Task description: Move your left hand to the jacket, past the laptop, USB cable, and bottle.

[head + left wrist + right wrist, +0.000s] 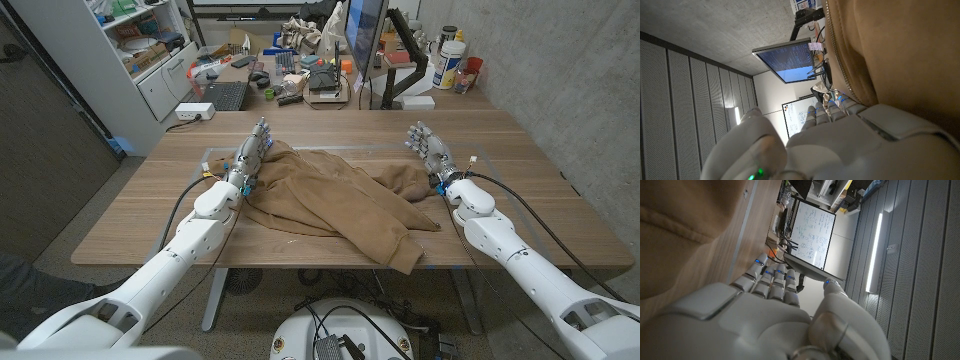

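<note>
A tan-brown jacket (pixel 335 200) lies spread across the middle of the wooden table (pixel 520 190). My left hand (pixel 250 157) stands on its edge at the jacket's left side, fingers straight and apart, above the cloth and holding nothing. In the left wrist view the jacket (pixel 890 50) with its zipper sits right beside the left hand (pixel 840 145). My right hand (pixel 431 150) stands open at the jacket's right edge, fingers extended. In the right wrist view the right hand (pixel 770 310) is next to the jacket (pixel 685 235).
Behind the table stand a monitor (pixel 366 40) on an arm, a cluttered desk with a keyboard (pixel 224 96), and bottles (pixel 450 62) at the back right. A white shelf (pixel 140 50) stands at the back left. Bare table shows at the far side and both ends.
</note>
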Controlling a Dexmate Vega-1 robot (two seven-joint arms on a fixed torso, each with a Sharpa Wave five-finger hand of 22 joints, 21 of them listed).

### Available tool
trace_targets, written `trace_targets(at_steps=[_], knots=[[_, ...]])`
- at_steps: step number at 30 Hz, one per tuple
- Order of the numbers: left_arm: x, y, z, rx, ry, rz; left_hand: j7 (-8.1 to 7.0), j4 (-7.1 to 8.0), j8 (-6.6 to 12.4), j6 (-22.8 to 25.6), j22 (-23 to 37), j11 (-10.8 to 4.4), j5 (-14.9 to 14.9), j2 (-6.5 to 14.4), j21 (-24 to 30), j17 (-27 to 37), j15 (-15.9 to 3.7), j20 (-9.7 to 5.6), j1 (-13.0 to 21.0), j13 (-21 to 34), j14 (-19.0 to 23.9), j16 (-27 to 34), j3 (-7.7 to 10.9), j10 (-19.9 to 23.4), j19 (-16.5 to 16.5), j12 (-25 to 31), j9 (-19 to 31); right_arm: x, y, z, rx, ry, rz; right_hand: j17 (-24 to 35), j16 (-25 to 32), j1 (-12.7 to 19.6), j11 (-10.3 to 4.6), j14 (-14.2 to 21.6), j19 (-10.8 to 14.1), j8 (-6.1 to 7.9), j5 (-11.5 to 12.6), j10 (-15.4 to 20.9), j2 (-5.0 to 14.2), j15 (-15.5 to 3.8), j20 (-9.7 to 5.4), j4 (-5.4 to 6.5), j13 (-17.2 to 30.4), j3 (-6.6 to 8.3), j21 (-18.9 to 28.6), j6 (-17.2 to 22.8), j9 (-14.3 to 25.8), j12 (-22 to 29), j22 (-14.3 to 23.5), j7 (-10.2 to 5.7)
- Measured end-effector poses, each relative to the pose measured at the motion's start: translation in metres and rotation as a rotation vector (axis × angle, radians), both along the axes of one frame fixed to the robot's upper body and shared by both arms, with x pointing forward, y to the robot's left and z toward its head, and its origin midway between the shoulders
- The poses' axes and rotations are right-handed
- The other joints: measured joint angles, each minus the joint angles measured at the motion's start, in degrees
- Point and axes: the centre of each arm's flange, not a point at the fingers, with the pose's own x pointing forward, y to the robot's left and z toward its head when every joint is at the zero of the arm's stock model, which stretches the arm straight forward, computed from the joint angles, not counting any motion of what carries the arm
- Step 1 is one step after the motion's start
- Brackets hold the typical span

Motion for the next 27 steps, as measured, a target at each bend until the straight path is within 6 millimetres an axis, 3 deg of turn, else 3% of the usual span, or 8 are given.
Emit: trace_targets(at_steps=[27], knots=[[-0.008, 0.001, 0.011, 0.021, -0.021, 0.007, 0.00, -0.01, 0.00, 0.0, 0.0, -0.30, 0.1, 0.2, 0.0, 0.0, 0.00, 0.32, 0.2, 0.0, 0.0, 0.0, 0.00, -0.3, -0.3, 0.0, 0.0, 0.000, 0.004, 0.000, -0.015, 0.003, 0.006, 0.0, 0.0, 0.0, -0.19, 0.1, 0.0, 0.00, 0.0, 0.2, 0.00, 0.09, 0.00, 0.00, 0.0, 0.00, -0.3, 0.0, 0.0, 0.0, 0.0, 0.00]])
